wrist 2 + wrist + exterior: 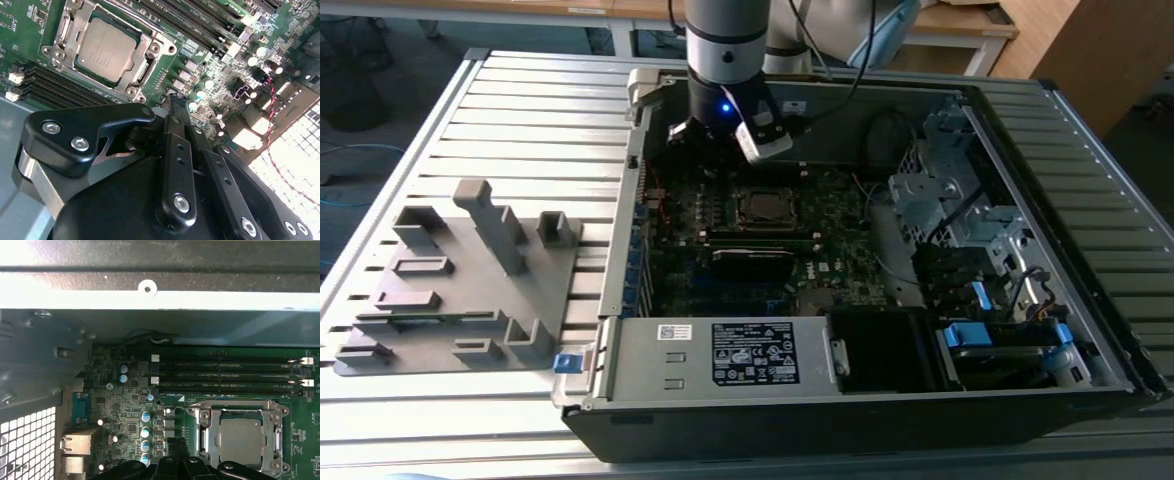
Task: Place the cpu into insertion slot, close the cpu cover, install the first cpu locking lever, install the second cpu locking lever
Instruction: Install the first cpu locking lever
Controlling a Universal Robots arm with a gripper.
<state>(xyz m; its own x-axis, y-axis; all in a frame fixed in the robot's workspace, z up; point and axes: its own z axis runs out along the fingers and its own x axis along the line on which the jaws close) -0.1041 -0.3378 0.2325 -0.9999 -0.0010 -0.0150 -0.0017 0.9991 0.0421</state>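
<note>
Poised over the green motherboard (30, 20) with the gripper (171, 100) fingers (176, 132) seemingly pressed together and empty, near the insertion slot (761, 208), where the cpu (107, 47) sits framed by the cpu cover (150, 42).

Work surface: grey slatted metal table (520, 100), its ribs running across the exterior view, unevenly lit. 
On it, toward the exterior view's left: grey moulded fixture block (454, 280) with upright posts and recesses. 
Behind the table: pale wooden desk tops (961, 20) on light metal legs. 
Far corner, exterior view's right: wooden panel (1101, 50). 
Floor (400, 40): dark, with a blue cable (340, 150) at the edge.
</note>
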